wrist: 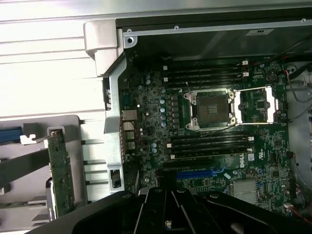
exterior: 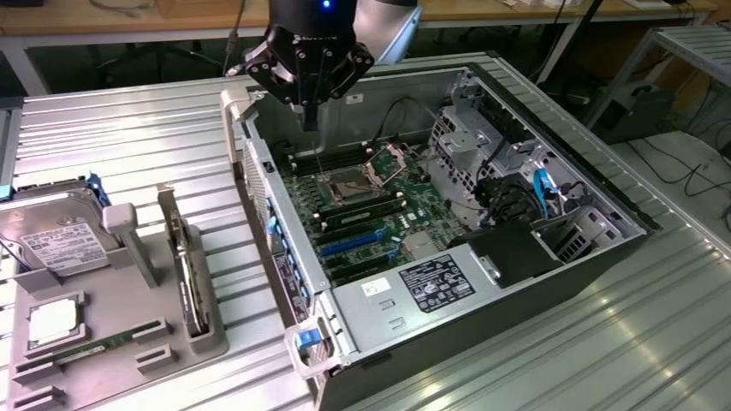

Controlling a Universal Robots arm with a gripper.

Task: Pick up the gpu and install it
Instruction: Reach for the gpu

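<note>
Currently you're hovering the gripper (exterior: 308, 122), fingers pressed together & holding nothing, over the open PC case (exterior: 274, 214), while the gpu (exterior: 183, 248) is standing on edge in its grey holder (exterior: 211, 338) beside it; pick-up not yet begun, imo needing fingers spread & aligned w/ card's top edge.

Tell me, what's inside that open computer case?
A green motherboard with an open processor socket, blue cables and a labelled metal box. Whatever lies under that box is hidden.
</note>
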